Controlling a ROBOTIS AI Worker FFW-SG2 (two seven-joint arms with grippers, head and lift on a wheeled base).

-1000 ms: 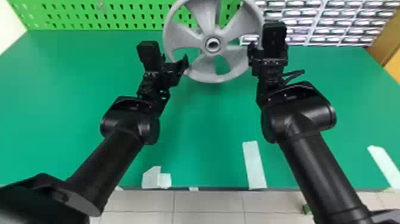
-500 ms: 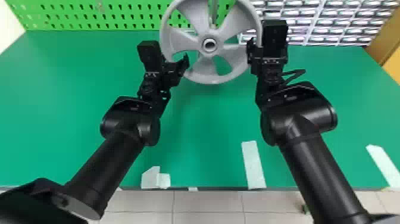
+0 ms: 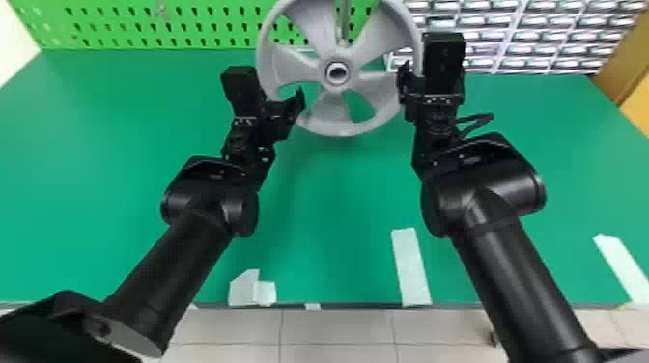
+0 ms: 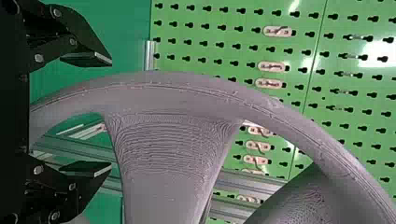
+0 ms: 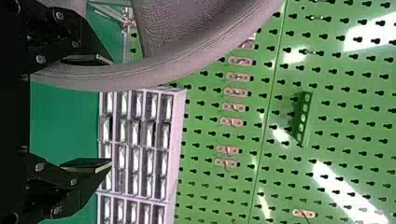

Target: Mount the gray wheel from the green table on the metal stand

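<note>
The gray wheel stands upright toward the back of the green table, its hub facing the head camera. Behind its upper part is a metal bar of the stand; I cannot tell whether the hub sits on it. My left gripper is at the wheel's left rim, my right gripper at its right rim. In the left wrist view the wheel has its rim between the spread fingers of the left gripper. The open right gripper has the wheel's rim close by one finger.
A green pegboard rises behind the table, with a rack of small drawers at the back right. Metal profiles run behind the wheel. Pale tape strips lie along the table's front edge.
In the head view the wheel has shifted slightly left, and the metal bar behind its top has come into sight. Both arms have stayed nearly still.
</note>
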